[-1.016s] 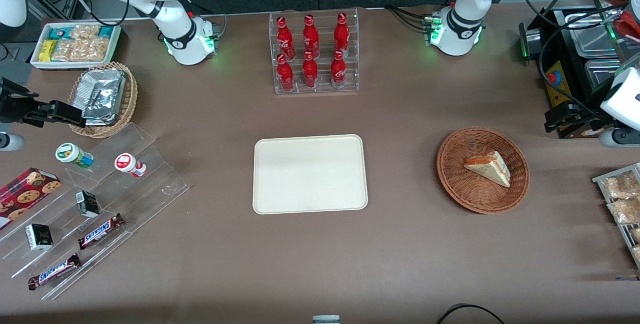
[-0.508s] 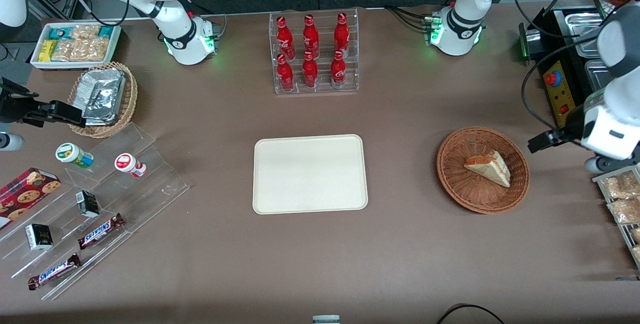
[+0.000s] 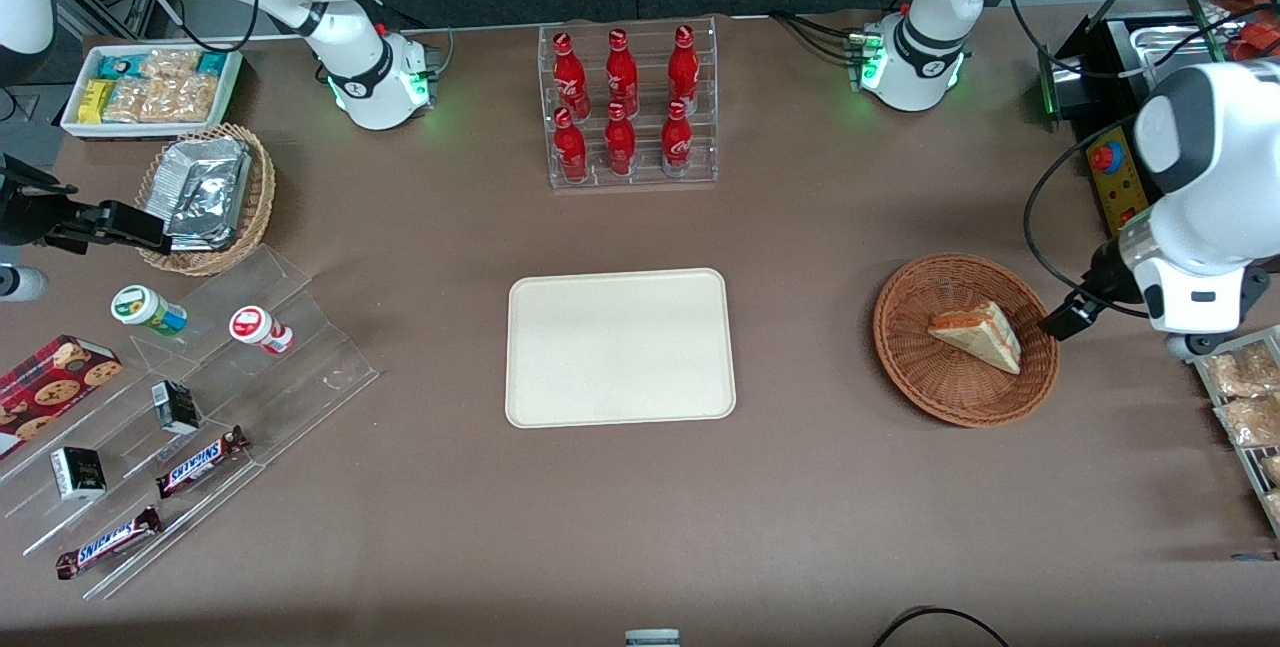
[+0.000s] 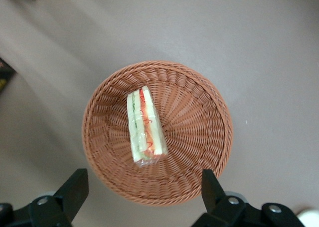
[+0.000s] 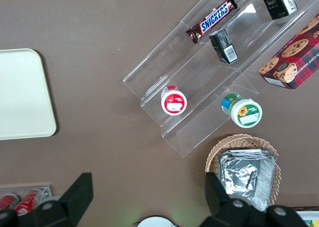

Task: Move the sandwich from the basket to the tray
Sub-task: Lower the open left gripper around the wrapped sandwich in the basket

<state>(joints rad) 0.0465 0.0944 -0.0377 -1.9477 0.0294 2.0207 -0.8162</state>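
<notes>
The sandwich (image 3: 978,333), a pale bread wedge with red and green filling, lies in the round reddish-brown wicker basket (image 3: 905,367) toward the working arm's end of the table. My left gripper (image 3: 1066,317) hangs at the basket's rim, on the side away from the tray. Seen from the left wrist, the gripper (image 4: 143,181) is open above the basket (image 4: 199,137), its black fingers (image 4: 75,189) spread wide apart, and the sandwich (image 4: 144,127) lies a little ahead of them, untouched. The cream tray (image 3: 620,347) sits bare at the table's middle.
A clear rack of red bottles (image 3: 628,107) stands farther from the camera than the tray. A black machine (image 3: 1115,162) and a rack of snack packets (image 3: 1240,397) flank the working arm. A tan basket of foil packs (image 3: 205,195) and clear snack shelves (image 3: 200,397) lie toward the parked arm's end.
The left arm has swung from beside the black machine toward the basket, bringing the gripper to the basket's rim. The sandwich, basket and tray have not moved.
</notes>
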